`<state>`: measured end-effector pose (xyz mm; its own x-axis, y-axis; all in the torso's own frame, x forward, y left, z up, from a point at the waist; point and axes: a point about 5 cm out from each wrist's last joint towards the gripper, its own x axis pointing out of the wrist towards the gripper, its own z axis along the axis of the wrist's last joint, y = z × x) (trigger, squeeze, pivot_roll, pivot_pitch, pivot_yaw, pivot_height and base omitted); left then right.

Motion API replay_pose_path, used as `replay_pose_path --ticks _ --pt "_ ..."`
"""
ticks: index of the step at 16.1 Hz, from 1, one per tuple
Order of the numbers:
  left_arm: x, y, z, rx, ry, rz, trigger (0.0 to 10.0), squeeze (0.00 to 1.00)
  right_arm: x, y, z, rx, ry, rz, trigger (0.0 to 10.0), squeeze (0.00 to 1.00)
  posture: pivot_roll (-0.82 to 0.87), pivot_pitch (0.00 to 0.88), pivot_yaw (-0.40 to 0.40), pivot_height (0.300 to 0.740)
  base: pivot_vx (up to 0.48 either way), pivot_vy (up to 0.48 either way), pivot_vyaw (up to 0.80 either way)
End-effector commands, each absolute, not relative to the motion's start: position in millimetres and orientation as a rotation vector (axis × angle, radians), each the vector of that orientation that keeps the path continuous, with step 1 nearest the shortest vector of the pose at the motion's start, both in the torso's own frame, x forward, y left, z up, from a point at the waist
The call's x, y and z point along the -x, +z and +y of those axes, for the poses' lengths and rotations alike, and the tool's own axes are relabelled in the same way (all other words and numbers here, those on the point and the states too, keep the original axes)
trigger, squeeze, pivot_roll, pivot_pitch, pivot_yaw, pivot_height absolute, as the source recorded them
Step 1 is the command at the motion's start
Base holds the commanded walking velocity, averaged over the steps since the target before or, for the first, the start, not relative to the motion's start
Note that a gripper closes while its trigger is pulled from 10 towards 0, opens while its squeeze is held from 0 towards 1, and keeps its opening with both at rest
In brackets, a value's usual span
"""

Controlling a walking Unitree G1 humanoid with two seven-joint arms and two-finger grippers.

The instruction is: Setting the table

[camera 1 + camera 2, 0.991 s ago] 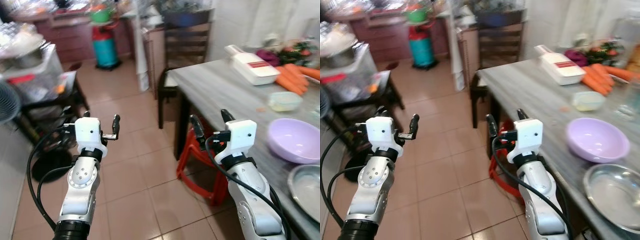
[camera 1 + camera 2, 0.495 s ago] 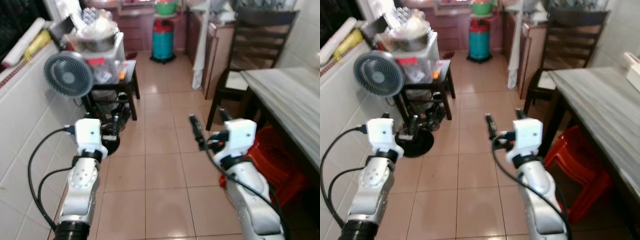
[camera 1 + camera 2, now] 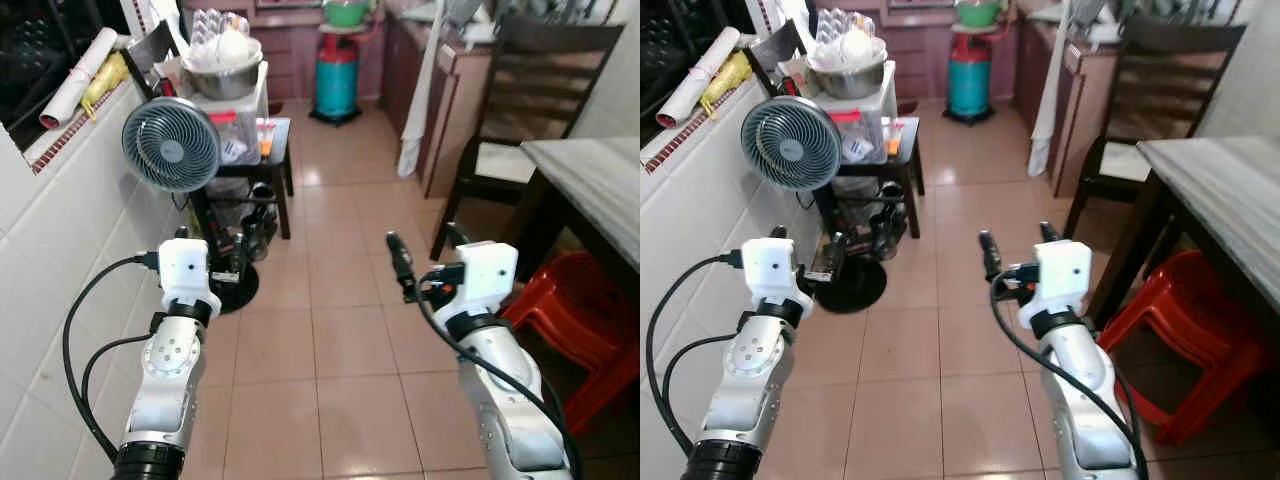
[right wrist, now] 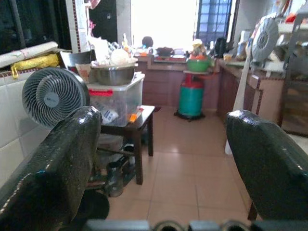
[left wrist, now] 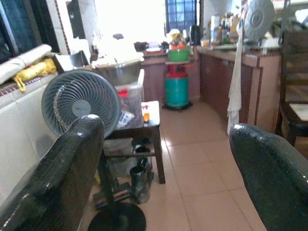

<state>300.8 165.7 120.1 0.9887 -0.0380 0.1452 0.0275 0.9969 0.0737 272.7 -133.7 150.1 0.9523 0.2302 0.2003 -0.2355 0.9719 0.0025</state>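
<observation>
Showing grey streaks, the tabletop (image 3: 600,170) stands at the right; left end effector (image 3: 210,245) and right end effector (image 3: 425,255) spread wide, empty.

A grey standing fan (image 3: 170,145) stands at far left by the tiled wall (image 3: 60,230), its round base on the tiled floor (image 3: 330,350). Just right of it a dark side table (image 3: 262,160) carries a clear plastic box (image 3: 240,120) topped by a metal bowl (image 3: 225,78). A green gas cylinder (image 3: 336,78) stands far back. A red stool (image 3: 585,325) sits near right, a dark wooden chair (image 3: 510,130) beyond it.
</observation>
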Motion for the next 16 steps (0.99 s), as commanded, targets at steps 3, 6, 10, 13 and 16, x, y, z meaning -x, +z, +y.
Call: replay_pose_path --ticks 3,6,10,13,16 --pt "-299.5 117.8 177.1 -0.100 0.003 -0.139 10.0 0.00 -275.5 145.0 -128.5 -0.060 0.252 -0.180 10.0 0.00 -0.06 0.000 0.012 0.740 0.000 0.439 0.00" --pt "-296.1 103.4 178.9 -0.140 -0.001 -0.094 10.0 0.00 -275.6 126.5 -131.3 -0.088 0.241 -0.111 10.0 0.00 -0.03 0.000 -0.010 0.740 0.000 0.126 0.00" --pt "-288.1 51.4 186.2 -0.184 -0.018 0.121 10.0 0.00 -273.4 73.1 -143.5 -0.132 0.154 0.092 10.0 0.00 -0.02 0.000 -0.011 0.740 0.000 0.000 0.00" --pt "-275.0 11.2 187.6 -0.212 -0.044 0.306 10.0 0.00 -265.8 23.4 -155.5 -0.126 0.093 0.296 10.0 0.00 -0.02 0.000 -0.011 0.740 0.000 0.000 0.00" --pt "-256.7 -21.4 180.9 -0.224 -0.104 0.479 10.0 0.00 -251.2 -16.9 -158.0 -0.078 0.128 0.467 10.0 0.00 -0.02 0.000 -0.014 0.740 0.000 0.000 0.00"
